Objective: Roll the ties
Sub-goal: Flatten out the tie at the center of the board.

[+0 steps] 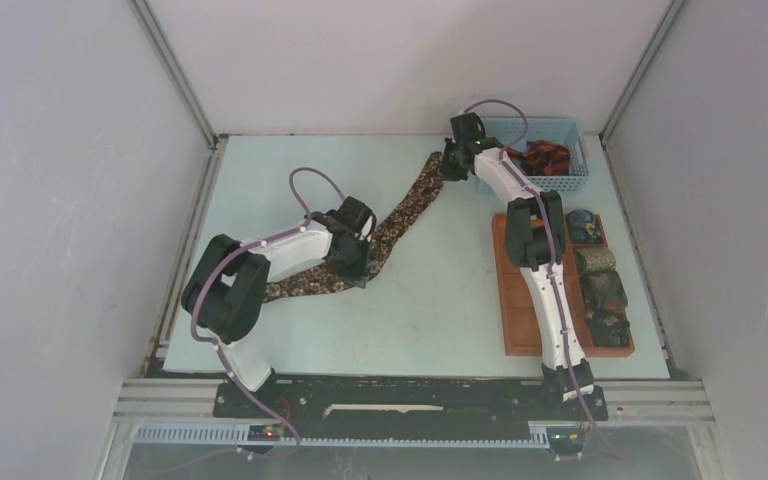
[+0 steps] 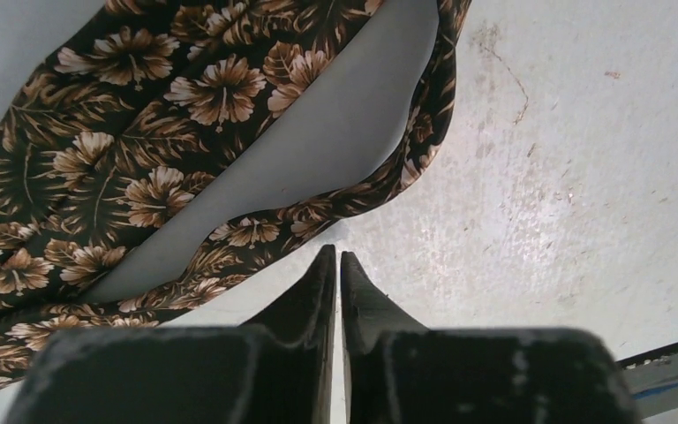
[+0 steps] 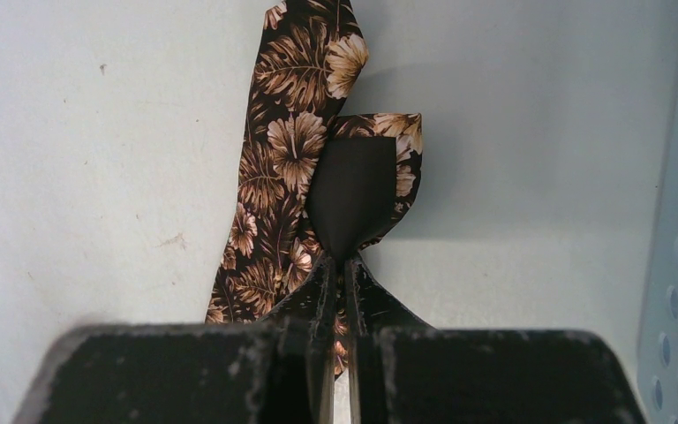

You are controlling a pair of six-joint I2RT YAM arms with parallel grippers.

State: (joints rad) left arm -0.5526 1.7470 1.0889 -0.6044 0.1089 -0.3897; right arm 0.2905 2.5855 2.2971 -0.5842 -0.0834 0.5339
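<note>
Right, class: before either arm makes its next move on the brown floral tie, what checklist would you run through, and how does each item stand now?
1. Right gripper shut on the end of the brown floral tie: ok.
2. Left gripper has caught the tie's edge: cannot tell; its jaws are almost together, tips at the edge, no cloth seen between them.
3. Tie lies straight for rolling: not ok; it kinks beside the left gripper.
4. Tie lies outside the blue basket: ok.
5. Free compartment in the tray: ok; the left column looks bare where visible.
</note>
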